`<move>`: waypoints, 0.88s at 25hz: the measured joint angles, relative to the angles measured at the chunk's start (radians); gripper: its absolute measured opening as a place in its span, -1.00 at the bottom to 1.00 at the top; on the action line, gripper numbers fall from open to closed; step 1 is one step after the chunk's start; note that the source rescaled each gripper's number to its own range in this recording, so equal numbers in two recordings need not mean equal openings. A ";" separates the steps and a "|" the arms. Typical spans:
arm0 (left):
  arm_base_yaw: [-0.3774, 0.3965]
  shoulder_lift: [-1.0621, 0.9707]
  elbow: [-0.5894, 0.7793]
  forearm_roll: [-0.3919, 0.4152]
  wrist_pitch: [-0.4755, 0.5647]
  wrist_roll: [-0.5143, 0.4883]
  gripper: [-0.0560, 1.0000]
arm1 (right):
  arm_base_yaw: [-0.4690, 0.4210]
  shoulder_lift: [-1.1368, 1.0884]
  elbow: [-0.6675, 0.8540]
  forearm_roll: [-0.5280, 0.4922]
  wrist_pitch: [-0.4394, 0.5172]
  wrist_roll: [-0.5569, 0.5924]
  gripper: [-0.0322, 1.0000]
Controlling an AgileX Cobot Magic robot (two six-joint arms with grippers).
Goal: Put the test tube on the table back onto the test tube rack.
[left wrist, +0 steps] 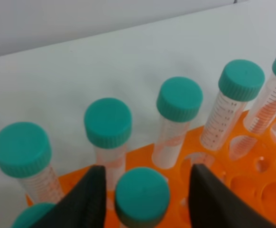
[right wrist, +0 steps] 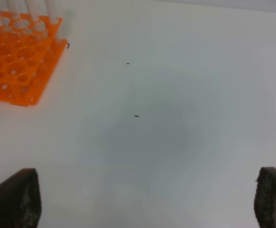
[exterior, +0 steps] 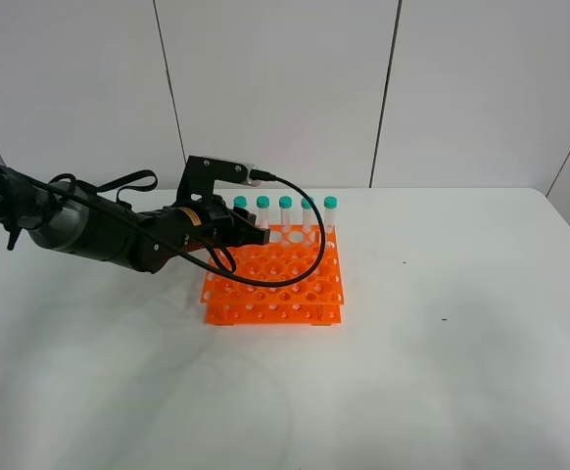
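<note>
The orange test tube rack [exterior: 275, 284] stands on the white table [exterior: 461, 372]. Several teal-capped tubes [exterior: 285, 211] stand upright in its back row. My left gripper [exterior: 250, 235] hovers over the rack's back left part. In the left wrist view the left gripper [left wrist: 146, 168] has its dark fingers [left wrist: 88, 202] spread either side of a teal-capped test tube [left wrist: 142, 194] that stands in the rack [left wrist: 252, 180], with gaps on both sides of the cap. My right gripper [right wrist: 148, 172] is open and empty above bare table.
The rack also shows at the corner of the right wrist view [right wrist: 19, 61]. A black cable [exterior: 309, 264] loops from the left wrist over the rack. Small dark specks [right wrist: 136, 115] mark the table. The right arm is out of the exterior view.
</note>
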 joint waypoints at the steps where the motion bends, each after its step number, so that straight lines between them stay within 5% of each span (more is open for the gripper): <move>1: 0.000 0.000 0.000 0.000 0.000 -0.001 -0.15 | 0.000 0.000 0.000 0.000 0.000 0.000 1.00; 15: 0.000 -0.080 0.000 -0.002 0.023 -0.022 -0.05 | 0.000 0.000 0.000 0.000 0.000 0.000 1.00; 22: 0.000 -0.256 0.000 -0.002 0.149 -0.022 -0.05 | 0.000 0.000 0.000 0.000 0.000 0.000 1.00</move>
